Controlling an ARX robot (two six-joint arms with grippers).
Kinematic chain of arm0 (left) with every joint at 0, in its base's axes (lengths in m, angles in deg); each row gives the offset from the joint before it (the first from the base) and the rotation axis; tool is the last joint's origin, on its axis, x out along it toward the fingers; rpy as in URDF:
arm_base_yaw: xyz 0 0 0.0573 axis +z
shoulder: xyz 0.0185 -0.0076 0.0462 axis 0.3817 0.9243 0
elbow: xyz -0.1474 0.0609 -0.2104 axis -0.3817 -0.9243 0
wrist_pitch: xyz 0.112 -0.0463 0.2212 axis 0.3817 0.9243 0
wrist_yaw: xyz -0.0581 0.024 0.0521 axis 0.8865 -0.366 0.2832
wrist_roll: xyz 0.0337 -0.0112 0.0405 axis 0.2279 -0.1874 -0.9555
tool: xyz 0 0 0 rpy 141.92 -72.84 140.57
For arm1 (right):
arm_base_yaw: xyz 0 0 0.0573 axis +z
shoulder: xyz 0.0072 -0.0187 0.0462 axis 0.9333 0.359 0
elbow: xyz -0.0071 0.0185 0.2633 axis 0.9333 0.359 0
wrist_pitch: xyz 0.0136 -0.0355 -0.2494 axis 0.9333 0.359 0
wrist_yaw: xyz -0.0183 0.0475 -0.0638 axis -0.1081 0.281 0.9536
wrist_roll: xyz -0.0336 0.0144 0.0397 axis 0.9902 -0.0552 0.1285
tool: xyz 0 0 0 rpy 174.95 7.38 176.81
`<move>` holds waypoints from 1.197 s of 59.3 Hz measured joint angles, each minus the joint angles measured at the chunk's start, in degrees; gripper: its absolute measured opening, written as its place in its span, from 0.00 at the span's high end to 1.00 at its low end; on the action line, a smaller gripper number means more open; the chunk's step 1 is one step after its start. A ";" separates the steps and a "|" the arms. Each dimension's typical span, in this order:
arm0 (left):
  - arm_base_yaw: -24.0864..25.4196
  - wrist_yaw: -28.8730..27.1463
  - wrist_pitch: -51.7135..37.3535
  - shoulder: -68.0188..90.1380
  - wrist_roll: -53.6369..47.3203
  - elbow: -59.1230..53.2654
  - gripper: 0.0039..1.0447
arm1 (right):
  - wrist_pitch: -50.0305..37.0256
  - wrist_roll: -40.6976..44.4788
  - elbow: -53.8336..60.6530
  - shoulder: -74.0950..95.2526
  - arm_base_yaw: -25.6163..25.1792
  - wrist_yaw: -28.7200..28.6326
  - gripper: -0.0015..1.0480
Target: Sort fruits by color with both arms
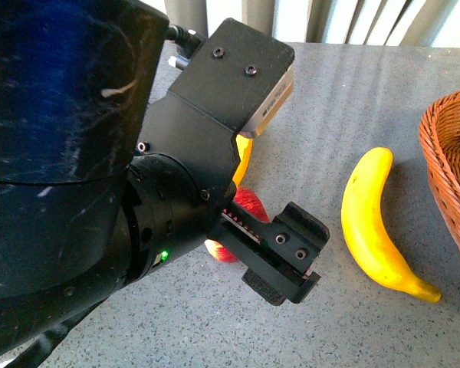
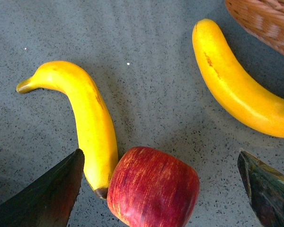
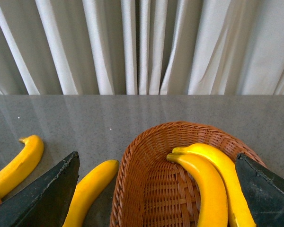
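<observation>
A red-yellow streaked apple (image 2: pixel 154 189) lies on the grey table between the fingers of my open left gripper (image 2: pixel 159 152), which hovers just above it. In the front view the arm hides most of this apple (image 1: pixel 249 203). One banana (image 2: pixel 87 123) touches the apple with its brown tip. Another banana (image 2: pixel 236 87) lies apart, next to the wicker basket (image 1: pixel 445 153). My right gripper (image 3: pixel 157 155) hangs open over the basket (image 3: pixel 146 189), where two bananas (image 3: pixel 203 189) lie side by side. The right gripper holds nothing and does not show in the front view.
My left arm (image 1: pixel 77 153) fills the left half of the front view and hides the table there. White curtains (image 3: pixel 142 47) hang behind the table's far edge. The basket stands at the table's right side.
</observation>
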 joint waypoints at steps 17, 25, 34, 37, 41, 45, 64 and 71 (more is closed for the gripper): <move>0.20 0.42 -1.01 5.29 -4.59 1.66 0.09 | 0.00 0.00 0.00 0.00 0.00 0.00 0.09; 0.20 0.68 -1.44 6.93 -5.18 1.92 0.09 | 0.00 0.00 0.00 0.00 0.00 0.02 0.09; 0.33 1.05 -1.77 8.70 -5.64 2.01 0.09 | 0.00 0.00 0.00 0.00 0.00 0.02 0.09; 0.37 1.07 -1.79 9.11 -5.79 2.01 0.09 | 0.00 0.00 0.00 0.00 0.00 0.02 0.09; 0.48 1.25 -1.88 9.70 -5.86 2.08 0.09 | 0.00 0.00 0.00 0.00 0.00 0.00 0.09; 0.59 1.31 -1.92 10.23 -5.95 2.14 0.09 | 0.00 0.00 0.00 0.00 0.00 0.02 0.09; 0.59 0.44 -2.56 11.61 -5.95 2.49 0.28 | 0.00 0.00 0.00 0.00 0.00 0.02 0.09; 0.59 0.35 -2.58 11.58 -5.95 2.49 0.34 | 0.00 0.00 0.00 0.00 0.00 0.02 0.09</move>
